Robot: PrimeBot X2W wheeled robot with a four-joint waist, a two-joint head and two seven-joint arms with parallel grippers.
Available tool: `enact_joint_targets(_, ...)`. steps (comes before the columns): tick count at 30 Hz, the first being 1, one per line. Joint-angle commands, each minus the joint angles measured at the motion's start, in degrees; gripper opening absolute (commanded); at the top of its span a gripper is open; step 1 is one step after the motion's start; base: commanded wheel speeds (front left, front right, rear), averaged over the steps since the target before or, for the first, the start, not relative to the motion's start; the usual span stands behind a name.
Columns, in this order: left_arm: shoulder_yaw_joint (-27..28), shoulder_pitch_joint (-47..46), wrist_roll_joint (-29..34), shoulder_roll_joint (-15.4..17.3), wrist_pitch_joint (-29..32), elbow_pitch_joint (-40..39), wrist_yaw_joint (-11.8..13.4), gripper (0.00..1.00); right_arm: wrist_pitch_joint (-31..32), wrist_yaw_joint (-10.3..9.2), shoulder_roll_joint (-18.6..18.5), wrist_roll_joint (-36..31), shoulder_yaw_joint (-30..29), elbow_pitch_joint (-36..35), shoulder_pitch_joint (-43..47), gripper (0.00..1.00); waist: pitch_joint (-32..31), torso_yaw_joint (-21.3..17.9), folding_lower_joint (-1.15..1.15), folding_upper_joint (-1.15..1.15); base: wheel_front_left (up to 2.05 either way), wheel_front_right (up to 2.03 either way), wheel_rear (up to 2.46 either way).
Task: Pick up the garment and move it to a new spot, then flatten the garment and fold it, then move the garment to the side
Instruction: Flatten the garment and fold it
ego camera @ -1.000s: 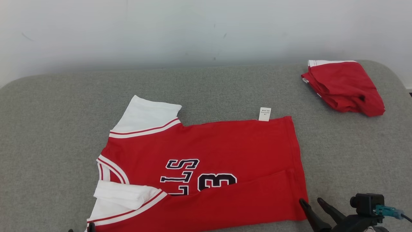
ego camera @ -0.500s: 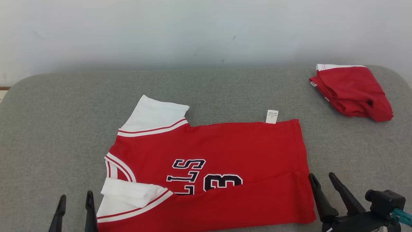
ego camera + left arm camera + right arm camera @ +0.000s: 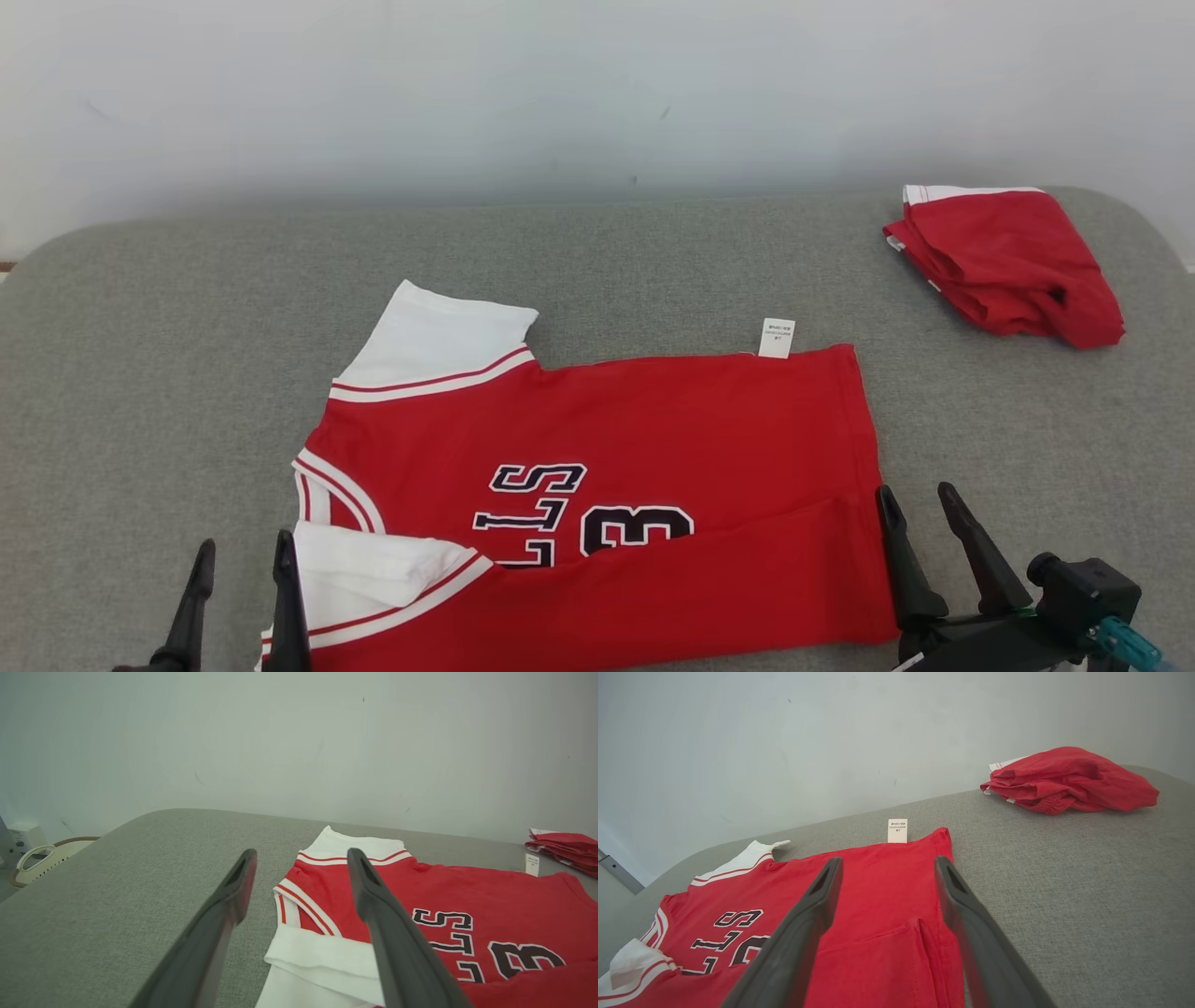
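Left claw [image 3: 243, 543] and right claw [image 3: 913, 490], both wide open and empty, flank the red jersey [image 3: 597, 420] lying partly folded at lower centre of the frame on the grey worktop [image 3: 140, 373], seemingly poised at its near corners for the next fold.

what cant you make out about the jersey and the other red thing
- Print: head view, lower part hidden under a fold of the jersey.
- Tag text: head view, too small.
- Jersey's near edge: cut off by head view's bottom edge.
- Red bundle: bunched, garment type unclear.
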Motion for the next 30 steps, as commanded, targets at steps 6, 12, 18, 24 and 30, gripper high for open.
enact_joint_targets(6, -0.1, -1.6, 2.6, 1.5, 0.0, 6.0, 0.6, 1.00, -1.0, -0.07, 1.0, -2.3, 0.1, 1.3, -1.3, 1.00, 0.6, -0.9, 0.00, 0.00, 0.00, 0.00, 0.00)
enact_joint_targets(12, 0.5, -2.1, 3.5, 1.7, 0.0, 5.2, 1.4, 1.00, -1.6, -0.07, 1.9, -4.1, -0.7, 1.8, -1.1, 1.00, 0.5, -0.4, 0.00, 0.00, 0.00, 0.00, 0.00)
enact_joint_targets(18, 0.4, -1.8, 3.5, 1.4, 0.0, 4.7, 1.1, 1.00, -1.9, -0.07, 2.6, -5.4, -1.0, 2.2, -1.4, 1.00, 0.1, 0.2, 0.00, 0.00, 0.00, 0.00, 0.00)
enact_joint_targets(24, 0.2, -4.6, 2.1, 1.9, 0.0, 6.1, -1.0, 1.00, -2.0, -0.07, 3.2, -7.2, -2.0, 3.1, -2.6, 1.00, 0.3, -0.7, 0.00, 0.00, 0.00, 0.00, 0.00)
enact_joint_targets(30, 0.0, -10.6, 1.3, 5.2, 0.8, 9.1, -4.2, 1.00, -2.0, -0.07, 3.3, -8.5, 0.0, 3.3, -5.9, 1.00, 1.8, -3.5, 0.00, 0.00, 0.00, 0.00, 0.00)
